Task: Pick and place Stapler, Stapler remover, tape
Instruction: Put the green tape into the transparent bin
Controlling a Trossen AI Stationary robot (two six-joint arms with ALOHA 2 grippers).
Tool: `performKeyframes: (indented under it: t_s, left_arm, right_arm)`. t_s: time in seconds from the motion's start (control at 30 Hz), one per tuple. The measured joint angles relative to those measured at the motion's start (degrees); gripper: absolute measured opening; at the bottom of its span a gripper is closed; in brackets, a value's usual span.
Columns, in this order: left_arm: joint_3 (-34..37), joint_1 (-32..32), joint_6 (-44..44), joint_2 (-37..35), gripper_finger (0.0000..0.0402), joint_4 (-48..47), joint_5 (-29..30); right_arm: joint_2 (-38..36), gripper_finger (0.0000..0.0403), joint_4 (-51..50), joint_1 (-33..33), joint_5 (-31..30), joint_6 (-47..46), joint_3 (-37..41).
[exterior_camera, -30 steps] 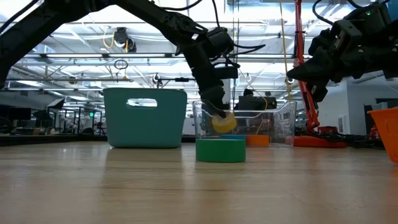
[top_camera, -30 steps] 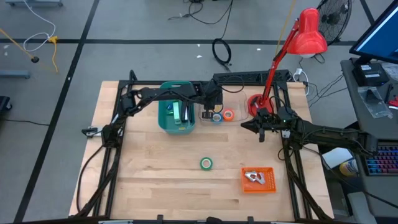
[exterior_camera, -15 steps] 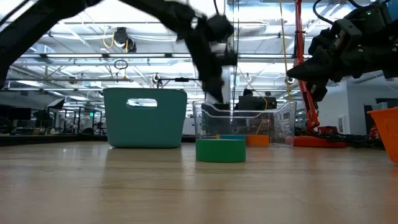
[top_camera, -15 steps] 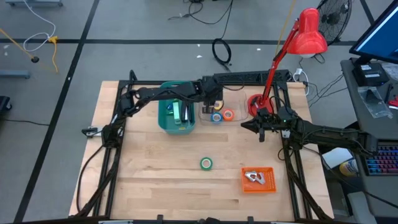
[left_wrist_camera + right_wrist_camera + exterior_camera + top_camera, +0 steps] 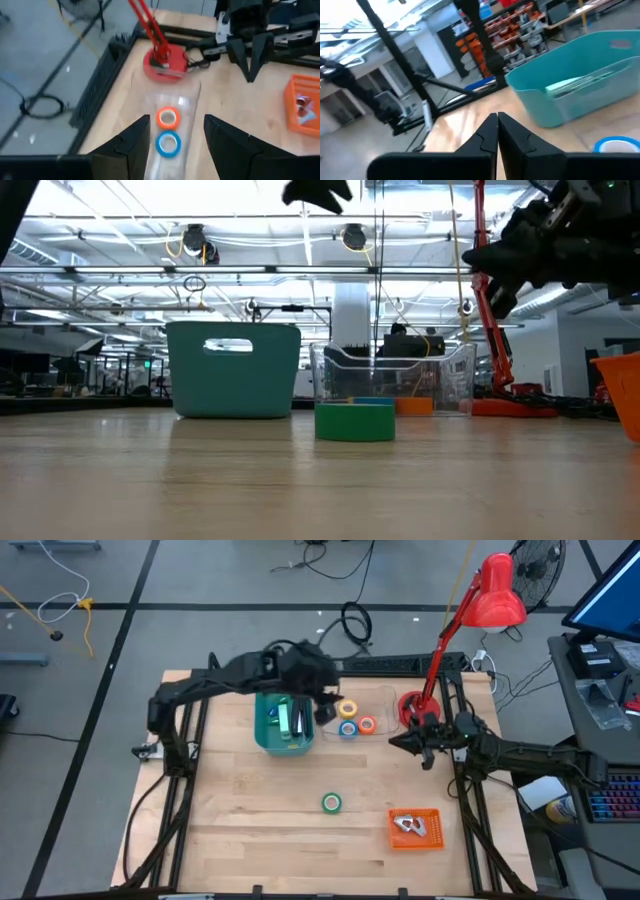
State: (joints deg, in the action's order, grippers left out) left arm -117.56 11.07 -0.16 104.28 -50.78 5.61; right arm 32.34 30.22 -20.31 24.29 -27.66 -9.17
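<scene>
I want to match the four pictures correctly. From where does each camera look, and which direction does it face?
High: above, facing down; both arms, teal bin.
Low: table level, facing across; green tape nearest, right gripper above.
Left wrist: looks past its open fingers at the orange tape and blue tape.
Right wrist: shut fingers, facing the bin.
Shared: blue tape.

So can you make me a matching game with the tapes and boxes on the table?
Things:
1. green tape
2. orange tape
3. teal bin
4. orange tray

Places:
A. holds pale metal pieces, at the table's right front
B. lies alone on the bare wood in the middle
C. in the clear box, beside the blue tape
D. at the back of the table, left of the clear box

Pairs: 1-B, 2-C, 3-D, 4-A
</scene>
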Motion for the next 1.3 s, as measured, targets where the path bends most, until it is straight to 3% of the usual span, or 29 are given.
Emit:
performKeyframes:
  t_s: [0.1, 0.2, 0.53, 0.7, 0.8, 1.13, 1.3]
  left_arm:
    - [1.75, -1.37, -3.44, -2.48, 0.0189, -3.72, 1.01]
    - [7.42, -3.03, -5.88, -6.05, 0.0189, -1.07, 0.97]
    - [40.3, -10.06, -12.21, -24.86, 0.0189, 25.79, 2.13]
    - [54.74, -14.96, -15.1, -36.64, 0.0189, 32.54, 8.04]
    - [61.76, -17.88, -15.72, -43.48, 0.0189, 34.62, 8.13]
    - [77.37, -25.09, -16.79, -61.8, 0.0189, 34.92, 9.14]
    - [82.34, -26.78, -16.22, -70.0, 0.0189, 35.34, 9.49]
  right_arm:
    - [0.41, 0.0004, 0.81, 2.66, -0.12, 0.88, -0.15]
    - [1.01, 0.0004, 0.97, 5.5, -0.12, 1.6, -1.46]
    - [8.74, 0.0004, -4.69, 14.99, -3.64, 7.26, -11.76]
    - [16.51, 0.0004, -6.41, 19.31, -5.7, 7.81, -16.63]
    - [21.18, 0.0004, -7.13, 22.01, -7.97, 7.84, -19.71]
    - [37.42, 0.0004, -20.85, 30.0, -18.11, 6.9, -35.68]
    - [44.76, 0.0004, -23.64, 31.62, -20.06, 4.38, -41.66]
